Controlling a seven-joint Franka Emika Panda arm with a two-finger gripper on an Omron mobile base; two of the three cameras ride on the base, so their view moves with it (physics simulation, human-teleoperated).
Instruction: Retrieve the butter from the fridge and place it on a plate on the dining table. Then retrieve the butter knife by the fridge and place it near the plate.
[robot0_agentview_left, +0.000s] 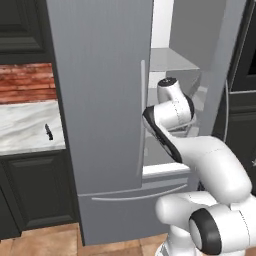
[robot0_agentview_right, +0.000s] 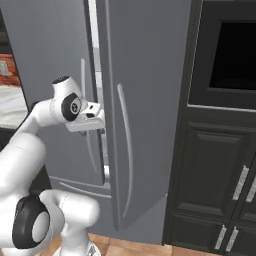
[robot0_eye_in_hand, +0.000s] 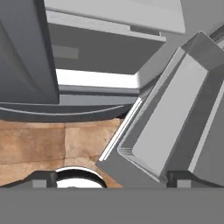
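The fridge (robot0_agentview_left: 105, 100) stands tall and grey before the robot, its left door shut and its right door swung partway out, leaving a gap through which white walls and pale shelves show. Below both doors runs the bottom drawer (robot0_agentview_left: 130, 210) with its long curved handle. The arm reaches up into that gap, and the gripper (robot0_agentview_right: 100, 116) sits right at the edge of the open door in the right base view (whether its fingers are apart or together, I cannot tell from here).

To the left of the fridge is a narrow marble counter (robot0_agentview_left: 25, 127) backed by red brick (robot0_agentview_left: 27, 82), with dark cabinets (robot0_agentview_left: 37, 192) under it. The butter knife (robot0_agentview_left: 48, 131) lies on that counter, small and dark, near its right end and just apart from the fridge's side.

On the other side of the fridge rises a dark cabinet wall (robot0_agentview_right: 215, 170) holding a black oven window (robot0_agentview_right: 232, 50). The floor is warm tan tile (robot0_eye_in_hand: 48, 146), seen below the drawer front and the door's inner bin (robot0_eye_in_hand: 175, 122) in the hand view.
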